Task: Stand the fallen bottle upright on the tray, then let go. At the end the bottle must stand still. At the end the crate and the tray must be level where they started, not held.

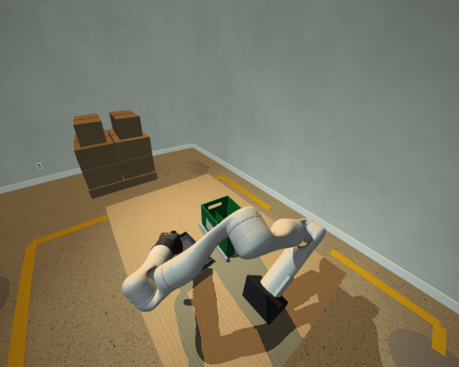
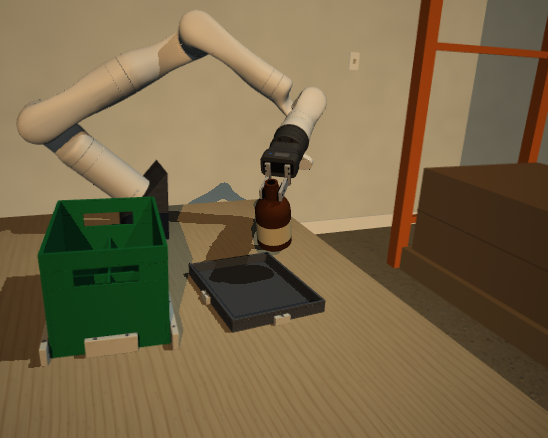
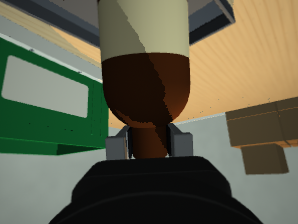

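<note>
The brown bottle (image 2: 273, 216) (image 3: 145, 90) with a cream label hangs upright, or nearly so, in the air, neck up. My gripper (image 2: 273, 192) (image 3: 149, 135) is shut on its neck. The dark tray (image 2: 257, 323) lies level on the table, with a dark shadow on its floor towards the back. The bottle's base is above the tray's height, near its back edge in the exterior view; how far it is over the tray is hard to tell. In the top view the arm hides part of the tray and most of the bottle.
The green crate (image 1: 204, 214) (image 2: 107, 310) (image 3: 50, 122) stands level beside the tray, with pale blocks around its foot. Small pale blocks also touch the tray's sides. Stacked cardboard boxes (image 1: 115, 155) (image 2: 487, 240) and an orange rack (image 2: 416, 125) stand beyond the table.
</note>
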{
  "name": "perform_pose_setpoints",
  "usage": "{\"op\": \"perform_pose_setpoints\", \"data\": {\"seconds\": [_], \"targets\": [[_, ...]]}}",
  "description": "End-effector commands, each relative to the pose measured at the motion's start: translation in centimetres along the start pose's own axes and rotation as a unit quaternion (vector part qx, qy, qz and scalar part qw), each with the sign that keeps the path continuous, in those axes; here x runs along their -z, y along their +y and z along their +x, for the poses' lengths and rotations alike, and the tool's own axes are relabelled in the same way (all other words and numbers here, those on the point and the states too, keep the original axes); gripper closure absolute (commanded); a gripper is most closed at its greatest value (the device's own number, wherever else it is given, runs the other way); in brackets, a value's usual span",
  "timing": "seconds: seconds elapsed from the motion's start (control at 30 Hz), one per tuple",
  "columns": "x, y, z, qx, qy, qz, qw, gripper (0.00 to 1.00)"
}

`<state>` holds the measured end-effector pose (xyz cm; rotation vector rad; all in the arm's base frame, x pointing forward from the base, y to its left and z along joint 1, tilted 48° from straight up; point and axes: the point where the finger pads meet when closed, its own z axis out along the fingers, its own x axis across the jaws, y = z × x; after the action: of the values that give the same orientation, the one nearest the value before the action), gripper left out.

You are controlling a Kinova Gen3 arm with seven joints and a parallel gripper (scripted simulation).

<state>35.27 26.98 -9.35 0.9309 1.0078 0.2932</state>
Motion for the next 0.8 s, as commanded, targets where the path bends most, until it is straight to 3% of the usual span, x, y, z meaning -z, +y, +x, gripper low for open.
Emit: {"op": "perform_pose_setpoints", "data": {"seconds": [0.0,0.77], "targets": [[0.05,0.14,0.03,-0.001,0.001,0.000,1.000,1.00],[-0.22,0.24,-0.29,-0.001,0.000,0.000,1.000,1.00]]}}
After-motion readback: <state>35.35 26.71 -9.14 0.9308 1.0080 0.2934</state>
